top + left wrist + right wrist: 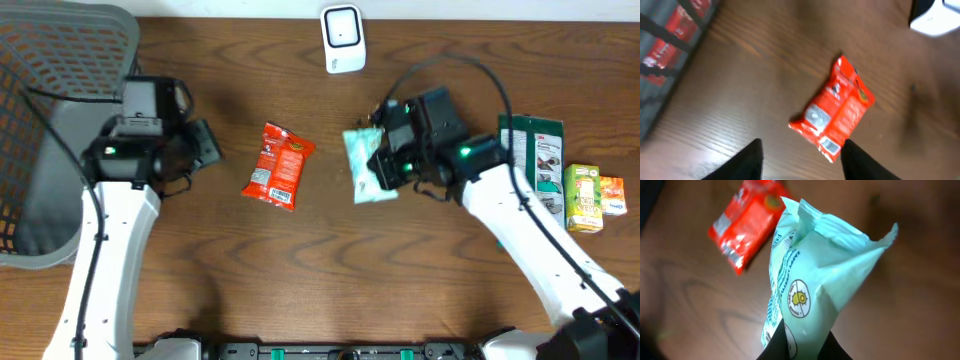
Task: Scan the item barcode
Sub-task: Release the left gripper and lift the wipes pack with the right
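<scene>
The right gripper [804, 347] is clamping tight on the bottom edge of the mint-green packet [815, 270], and that packet is standing up out of the jaws with its crimped top edge flaring wide and its printed face and a round yellow logo turned to the wrist camera. From overhead, it is sitting in the grip at centre-right of the table [330, 290], below the white scanner [342, 38] at the far edge and well apart from it. Over on the other side, the left gripper [802, 162] is hovering with its two dark fingers spread open and nothing between them. The red snack packet [278, 165] is lying flat on the wood just ahead of those fingertips, angled, between the two arms. A mesh basket [60, 60] is sitting at the far left with red items showing through its wall. At the right edge, a green box [540, 150] and small juice cartons [582, 197] are waiting side by side.
</scene>
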Motion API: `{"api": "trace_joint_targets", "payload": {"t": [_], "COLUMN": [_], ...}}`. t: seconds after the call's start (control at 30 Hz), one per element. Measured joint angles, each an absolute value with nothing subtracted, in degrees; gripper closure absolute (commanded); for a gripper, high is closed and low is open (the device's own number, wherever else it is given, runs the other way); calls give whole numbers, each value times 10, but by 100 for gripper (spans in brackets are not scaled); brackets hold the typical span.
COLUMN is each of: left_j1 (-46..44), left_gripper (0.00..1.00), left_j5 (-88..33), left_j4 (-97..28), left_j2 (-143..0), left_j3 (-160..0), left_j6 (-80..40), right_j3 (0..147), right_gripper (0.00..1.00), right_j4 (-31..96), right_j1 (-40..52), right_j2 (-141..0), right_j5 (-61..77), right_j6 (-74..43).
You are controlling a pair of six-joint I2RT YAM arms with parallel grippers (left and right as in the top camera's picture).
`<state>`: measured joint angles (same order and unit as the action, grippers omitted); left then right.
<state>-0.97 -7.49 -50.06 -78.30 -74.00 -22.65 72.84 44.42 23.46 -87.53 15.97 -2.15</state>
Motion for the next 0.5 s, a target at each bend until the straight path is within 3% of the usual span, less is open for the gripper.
{"api": "trace_joint_targets", "payload": {"t": [0.23,0.3,0.5], "left_j1": [9,9,9], "left_gripper": [37,20,19], "left_j5": [-70,-69,-69], "left_j4": [-498,-499,-499], "left_j2": [-783,-783,-783], "left_j3": [-745,-745,-745], "left_j6": [-225,-224,-225], "right_j3": [790,790,790], "right_gripper": [99,99,99], "right_j4": [459,466,469], "right_j1": [238,240,241], "right_j2": [-865,-865,-865], "right_j5": [97,95,92], "right_j6": [75,88,128]}}
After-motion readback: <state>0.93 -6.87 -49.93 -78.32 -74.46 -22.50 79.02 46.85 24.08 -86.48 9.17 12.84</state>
